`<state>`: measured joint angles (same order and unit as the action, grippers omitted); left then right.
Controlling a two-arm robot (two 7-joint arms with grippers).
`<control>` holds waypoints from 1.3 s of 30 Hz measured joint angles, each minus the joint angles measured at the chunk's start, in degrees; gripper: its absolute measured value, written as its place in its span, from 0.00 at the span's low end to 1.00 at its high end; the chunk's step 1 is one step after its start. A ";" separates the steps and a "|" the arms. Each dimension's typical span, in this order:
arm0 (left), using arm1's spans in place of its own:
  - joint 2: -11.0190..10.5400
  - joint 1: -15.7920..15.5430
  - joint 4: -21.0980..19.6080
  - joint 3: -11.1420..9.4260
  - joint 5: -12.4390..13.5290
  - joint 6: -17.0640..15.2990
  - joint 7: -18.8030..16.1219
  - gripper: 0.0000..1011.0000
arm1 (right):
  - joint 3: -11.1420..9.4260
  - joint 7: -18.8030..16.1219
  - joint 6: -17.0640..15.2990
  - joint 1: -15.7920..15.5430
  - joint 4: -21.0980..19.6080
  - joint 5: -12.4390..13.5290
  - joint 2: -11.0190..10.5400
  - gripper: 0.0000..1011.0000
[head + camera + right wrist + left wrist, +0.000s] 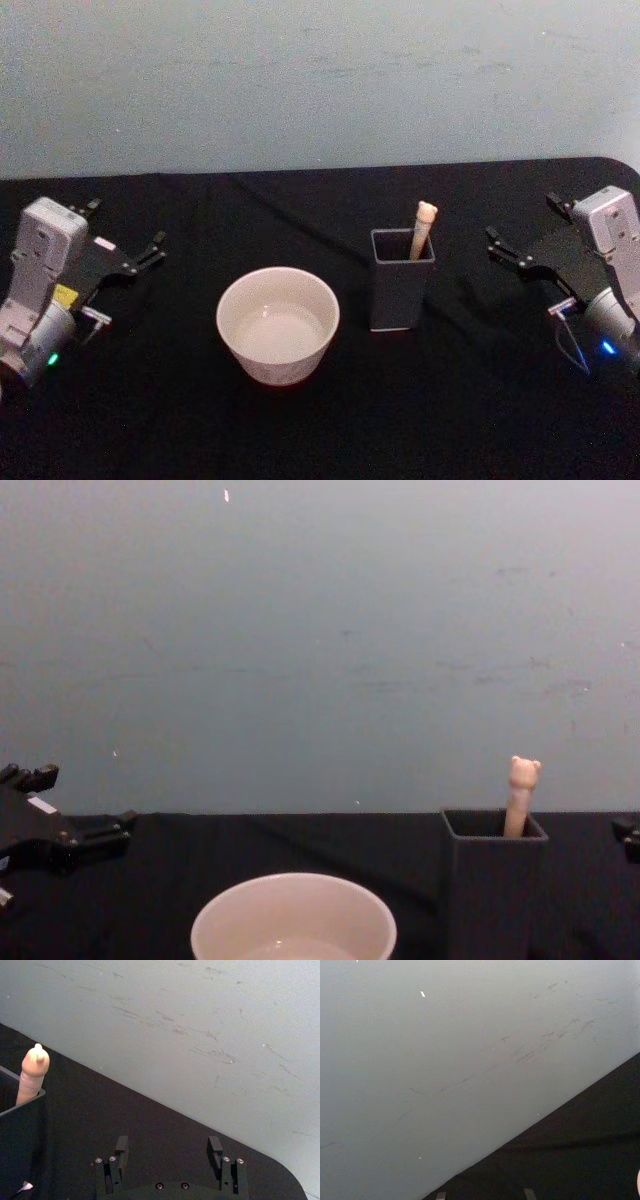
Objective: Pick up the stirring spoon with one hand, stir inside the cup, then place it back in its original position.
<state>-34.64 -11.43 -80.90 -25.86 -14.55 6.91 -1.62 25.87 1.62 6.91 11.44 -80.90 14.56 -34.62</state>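
The stirring spoon (424, 228) stands upright in a tall dark-grey square holder (402, 280). Just its beige handle with the small bear head (521, 792) sticks out above the rim; its shaft and bowl are hidden inside. The wide cream-white cup (278, 325) sits left of the holder on the black table. My left gripper (128, 222) rests open at the table's left side, well away from the cup. At the right side my right gripper (522, 217) is open too, with nothing between its fingers (121, 1147). From the right wrist, the spoon handle (34, 1072) shows off to the side, some way off.
A black cloth (330, 430) covers the table, which ends at a pale grey-green wall (320, 80) behind. Cup and holder stand apart with a gap between them. Open table lies between each gripper and the two objects.
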 joint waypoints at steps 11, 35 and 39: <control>0.00 0.00 0.00 0.00 0.00 0.00 0.00 0.99 | 0.00 0.00 0.00 0.00 0.00 -0.01 -0.03 0.99; 0.00 0.00 0.00 0.00 0.00 0.00 0.00 0.99 | 0.00 0.00 -0.01 0.00 0.00 -0.01 -0.03 0.99; 0.00 0.00 0.00 0.00 0.00 0.00 0.00 0.99 | -0.02 -0.01 -0.01 -0.01 0.00 -0.02 -0.02 0.99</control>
<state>-34.65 -11.43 -80.90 -25.86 -14.55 6.91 -1.62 25.84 1.61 6.90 11.43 -80.90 14.54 -34.64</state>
